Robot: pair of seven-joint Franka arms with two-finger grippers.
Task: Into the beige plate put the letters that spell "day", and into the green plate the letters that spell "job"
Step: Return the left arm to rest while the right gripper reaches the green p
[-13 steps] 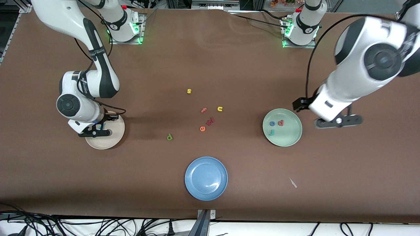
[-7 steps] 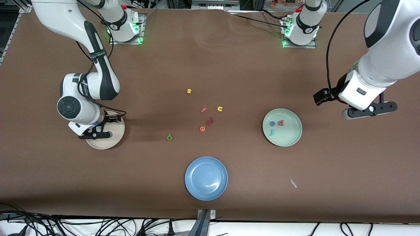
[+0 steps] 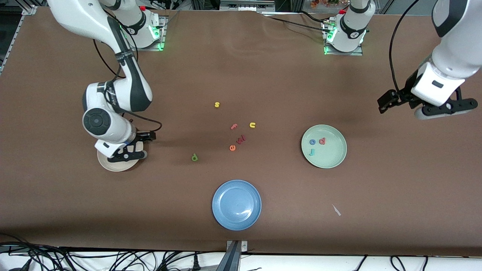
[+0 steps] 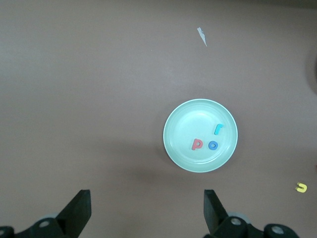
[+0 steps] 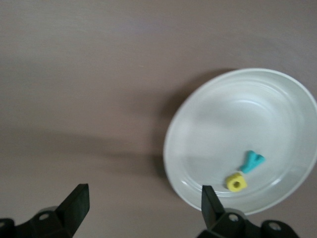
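Right gripper (image 3: 126,154) open, empty, over beige plate (image 3: 113,164), lower left of frame; teal y (image 5: 252,161) and yellow a (image 5: 236,183) inside. Green d (image 3: 194,157) on table, centre. Left gripper (image 3: 442,109) open, upper right. Green plate (image 3: 331,160) holds o (image 3: 312,142), b (image 3: 322,141), j (image 3: 311,152).

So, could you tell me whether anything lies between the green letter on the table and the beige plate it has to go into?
Nothing visible does: bare table separates the green letter from the beige plate. The open right hand hangs over that plate.

teal y (image 5: 252,161), yellow a (image 5: 237,182) in beige plate (image 5: 208,114); job letters (image 3: 317,145) in green plate (image 3: 331,160); green d (image 3: 194,157) on table.
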